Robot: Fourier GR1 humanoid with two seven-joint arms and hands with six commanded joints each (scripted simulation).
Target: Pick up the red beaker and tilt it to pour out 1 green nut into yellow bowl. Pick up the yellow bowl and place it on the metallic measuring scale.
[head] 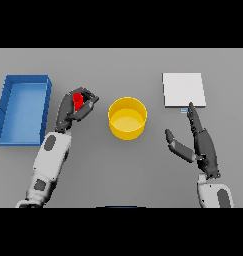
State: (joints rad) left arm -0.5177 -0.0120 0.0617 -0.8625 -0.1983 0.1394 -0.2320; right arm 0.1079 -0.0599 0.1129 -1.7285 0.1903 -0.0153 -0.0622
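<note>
- The left hand (pixel 74 109) is sitting left of centre, fingers curling round the red beaker (pixel 78 101), which is mostly hidden inside the grasp with only a patch of red peeking out.
- The beaker is looking small and light, probably stiff plastic or glass, so a wrap round its side wall seems the right hold; I'm judging a smooth wall could slip when it tips, so the grip wants to be firm.
- Whether any green nut is lying inside is impossible to tell from here.
- The yellow bowl (pixel 127 118) is standing at the centre of the grey bench (pixel 123 170), just to the right of the beaker and apart from it, mouth up and showing nothing inside.
- The bowl is looking rigid and light with a thin rim; I'd be taking it by the rim or cupping its wall, since the round side may slide.
- The right hand (pixel 200 142) is hovering at lower right, fingers straight and released, fingertips reaching toward the metallic measuring scale (pixel 183 90) at upper right.
- A blue tray (pixel 7 97) is lying at far left.
</note>
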